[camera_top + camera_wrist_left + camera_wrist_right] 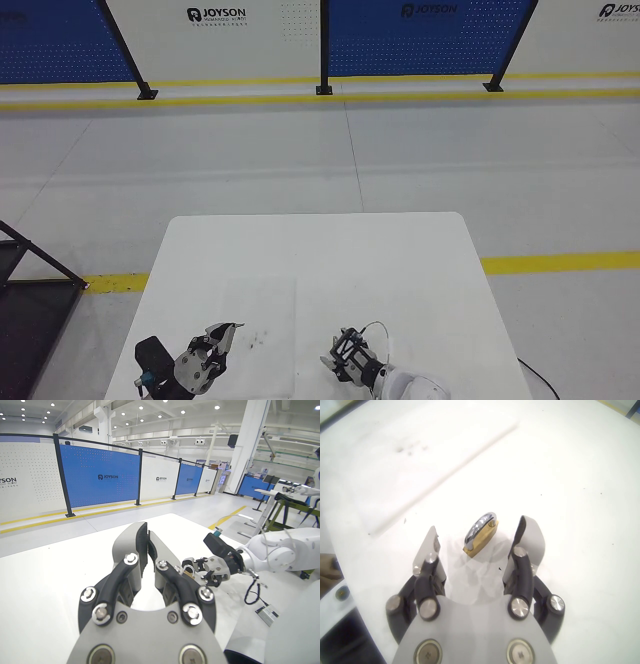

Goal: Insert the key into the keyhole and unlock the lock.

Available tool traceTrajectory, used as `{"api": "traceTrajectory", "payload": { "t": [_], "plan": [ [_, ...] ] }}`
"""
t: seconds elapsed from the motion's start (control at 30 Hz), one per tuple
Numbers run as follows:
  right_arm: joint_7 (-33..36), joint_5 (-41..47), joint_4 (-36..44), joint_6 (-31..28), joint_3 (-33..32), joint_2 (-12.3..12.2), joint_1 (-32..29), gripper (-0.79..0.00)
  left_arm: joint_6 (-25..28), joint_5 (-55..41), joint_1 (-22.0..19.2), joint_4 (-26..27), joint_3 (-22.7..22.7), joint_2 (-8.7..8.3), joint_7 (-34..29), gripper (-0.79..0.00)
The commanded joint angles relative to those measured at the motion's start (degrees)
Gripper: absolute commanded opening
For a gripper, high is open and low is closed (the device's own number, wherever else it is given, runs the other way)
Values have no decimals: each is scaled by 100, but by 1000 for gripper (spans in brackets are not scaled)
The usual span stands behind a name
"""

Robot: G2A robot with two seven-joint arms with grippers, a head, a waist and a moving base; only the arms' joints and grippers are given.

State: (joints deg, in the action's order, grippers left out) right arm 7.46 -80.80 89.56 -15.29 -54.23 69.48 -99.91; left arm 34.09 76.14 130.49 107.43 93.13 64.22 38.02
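A white desk (320, 250) carries a small brass padlock with a silver steel shackle (481, 536). The padlock stands close to the desk's near edge, a little to the right of the middle. It appears to sit upright on its base with the shackle arching over the top, and both shackle legs look seated in the body, so it reads as locked.

The right gripper (477, 526) reaches at a slant toward the padlock with its jaws released and spread wide. One grey finger sits on each side of the brass body, and neither touches it. The left wrist view shows the same pairing from the side, with the padlock (188, 572) just in front of the right gripper (200, 572).

The left gripper (147, 530) hovers above the near edge, left of the middle and apart from the padlock. Its black pads (140, 540) are clenched together at the tips. Whether a key sits between them cannot be told.

A thin, clear rectangular mat (260, 330) lies flat on the desk, running back from the near edge between the two grippers, with a few dark specks on it.

The task looks to be at an early stage. The padlock is framed but not yet grasped, nothing enters the keyhole, and the shackle is closed. Gripping the lock, lining up and inserting the key, and turning it all remain.
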Motion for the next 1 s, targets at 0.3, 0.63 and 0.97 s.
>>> {"api": "traceTrajectory", "payload": {
  "t": [0.3, 0.63, 0.97],
  "plan": [
    [104, 229, -208, -99, 112, 19, 205, -680, 0, 0, 0, 0, 0, 0, 0, -785],
    [-20, 356, -103, -223, 41, -24, 199, -785, 0, 0, 0, 0, 0, 0, 0, -785],
    [-473, 481, 452, -643, -320, -163, -51, -785, 0, 0, 0, 0, 0, 0, 0, -785]
  ]
}}
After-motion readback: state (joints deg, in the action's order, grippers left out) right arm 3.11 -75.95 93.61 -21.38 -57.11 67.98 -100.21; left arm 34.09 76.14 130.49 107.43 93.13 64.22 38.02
